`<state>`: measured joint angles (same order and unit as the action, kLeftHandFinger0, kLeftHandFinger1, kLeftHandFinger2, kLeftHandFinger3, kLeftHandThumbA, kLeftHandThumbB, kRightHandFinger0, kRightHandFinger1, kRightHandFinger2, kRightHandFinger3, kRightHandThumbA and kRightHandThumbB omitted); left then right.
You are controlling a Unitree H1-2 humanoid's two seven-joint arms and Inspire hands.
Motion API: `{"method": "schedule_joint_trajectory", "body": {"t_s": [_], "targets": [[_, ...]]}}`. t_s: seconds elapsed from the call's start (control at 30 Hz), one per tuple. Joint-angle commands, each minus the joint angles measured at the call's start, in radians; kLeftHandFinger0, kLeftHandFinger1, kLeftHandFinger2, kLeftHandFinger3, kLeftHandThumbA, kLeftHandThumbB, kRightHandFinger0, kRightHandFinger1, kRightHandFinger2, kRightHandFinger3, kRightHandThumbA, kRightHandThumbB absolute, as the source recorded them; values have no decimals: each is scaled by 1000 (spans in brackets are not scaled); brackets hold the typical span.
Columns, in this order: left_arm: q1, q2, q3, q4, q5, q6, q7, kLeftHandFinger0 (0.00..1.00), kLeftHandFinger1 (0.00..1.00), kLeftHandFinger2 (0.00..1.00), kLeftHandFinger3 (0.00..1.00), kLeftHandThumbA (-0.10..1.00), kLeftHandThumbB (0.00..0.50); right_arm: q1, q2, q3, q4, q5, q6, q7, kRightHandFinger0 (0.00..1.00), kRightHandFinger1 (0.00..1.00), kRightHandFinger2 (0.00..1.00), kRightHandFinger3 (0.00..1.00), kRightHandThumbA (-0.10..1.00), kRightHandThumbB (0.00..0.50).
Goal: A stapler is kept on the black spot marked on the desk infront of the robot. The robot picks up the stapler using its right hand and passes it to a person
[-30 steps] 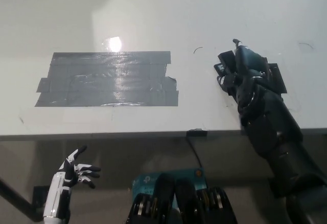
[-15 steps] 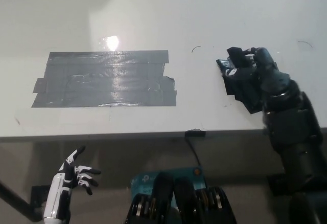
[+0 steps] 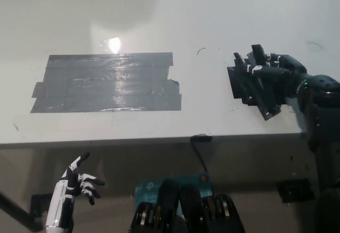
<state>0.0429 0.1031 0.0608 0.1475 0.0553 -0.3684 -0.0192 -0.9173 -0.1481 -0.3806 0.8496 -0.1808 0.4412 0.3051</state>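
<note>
While the white left hand (image 3: 79,182) rests open below the desk (image 3: 212,20), the black right hand (image 3: 265,78) has turned sideways, fingers now closed on the stapler (image 3: 239,81), lifting it.

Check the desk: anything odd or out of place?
No: the stapler is in the right hand. The big black tape patch is bare. The right hand is held above a smaller dark patch, fingers closed on the stapler. The left hand hangs open below the desk edge.

No readable text, labels or numbers; logo on blue box (image 3: 172,184) under desk illegible.
</note>
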Motion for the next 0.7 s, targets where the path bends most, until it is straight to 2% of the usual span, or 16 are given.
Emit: {"method": "schedule_joint_trajectory", "body": {"t_s": [0.0,0.03,0.13,0.2,0.27,0.3,0.37,0.4,0.47,0.53,0.67], "targets": [[-25,20,-6,-22,-14,-15,-14,205,278,411,871,1000,423,-193,-82,-81,102,428,29,294,0,0,0,0,904,7],[-26,20,-5,-24,-13,-11,-13,202,277,412,871,1000,421,-196,-83,-64,71,453,29,302,0,0,0,0,936,0],[-25,17,-5,-30,-11,-5,-11,200,276,412,872,1000,420,-200,-83,-34,25,531,29,292,0,0,0,11,935,0],[-23,16,-4,-34,-11,1,-10,196,276,408,874,1000,417,-201,-83,10,-36,641,29,259,0,0,0,3,850,0],[-24,16,-4,-31,-12,-4,-9,193,275,406,872,1000,411,-203,-88,49,-61,717,29,238,0,0,0,0,839,1],[-24,15,-4,-28,-13,-7,-9,198,282,407,870,1000,411,-202,-90,75,-101,735,29,232,0,0,0,0,837,27],[-25,15,-4,-25,-20,-8,-12,213,297,419,875,1000,414,-201,-95,120,-177,740,29,238,0,0,0,0,875,17],[-26,16,-5,-22,-20,-11,-14,229,317,433,875,1000,412,-206,-99,144,-210,751,29,210,0,0,0,0,875,1],[-26,17,-6,-24,-14,-7,-13,252,356,452,874,1000,433,-220,-112,195,-249,811,29,159,0,0,0,0,901,0],[-22,17,-7,-31,-14,1,-14,275,381,464,869,1000,434,-231,-116,238,-272,870,29,103,0,0,0,0,929,0],[-18,16,-8,-37,-9,9,-14,277,406,477,869,1000,438,-255,-97,266,-293,932,29,18,0,0,0,0,879,0]]}}
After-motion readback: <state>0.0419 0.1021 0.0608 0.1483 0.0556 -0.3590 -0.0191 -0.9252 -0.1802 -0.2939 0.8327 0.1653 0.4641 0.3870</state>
